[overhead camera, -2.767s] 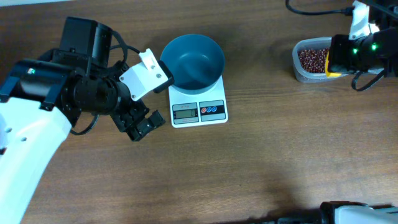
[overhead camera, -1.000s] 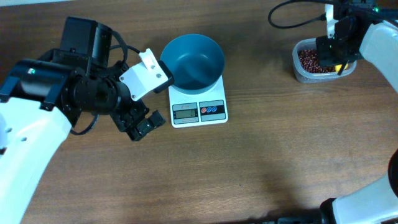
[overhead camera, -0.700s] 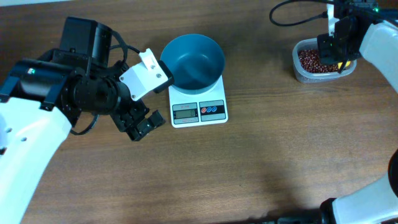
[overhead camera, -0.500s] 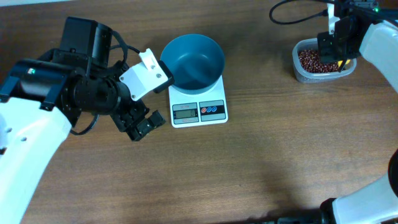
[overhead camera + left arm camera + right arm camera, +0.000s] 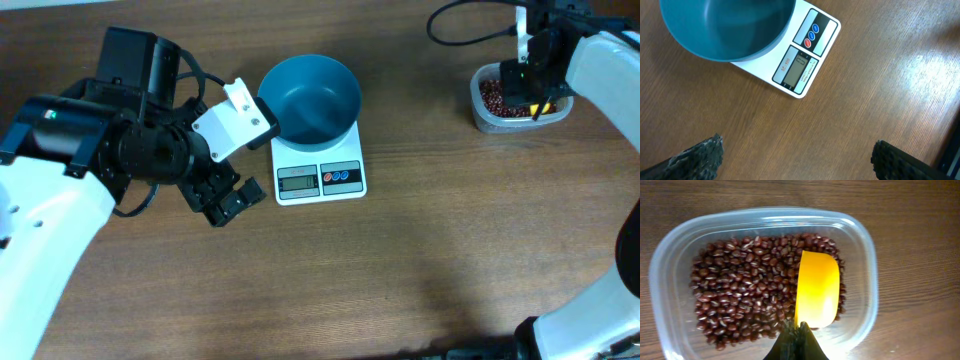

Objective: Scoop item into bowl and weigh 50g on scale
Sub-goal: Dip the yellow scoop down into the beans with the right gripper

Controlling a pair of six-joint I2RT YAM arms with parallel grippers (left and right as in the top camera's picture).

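The teal-blue bowl (image 5: pixel 311 97) sits on the white scale (image 5: pixel 319 170); both also show in the left wrist view, bowl (image 5: pixel 725 25) and scale (image 5: pixel 805 52). The bowl looks empty. The red-brown beans (image 5: pixel 745 285) lie in a clear plastic tub (image 5: pixel 670 265) at the far right (image 5: pixel 500 97). My right gripper (image 5: pixel 799 332) is shut on a yellow scoop (image 5: pixel 817 290) whose cup rests among the beans. My left gripper (image 5: pixel 795 160) is open and empty above bare table left of the scale (image 5: pixel 225 200).
A black cable (image 5: pixel 470 30) loops at the back right near the tub. The brown wooden table (image 5: pixel 450 230) stretches in front of the scale and tub.
My right arm has lowered over the tub, bringing the yellow scoop down into the beans. The left arm, bowl and scale have not moved.
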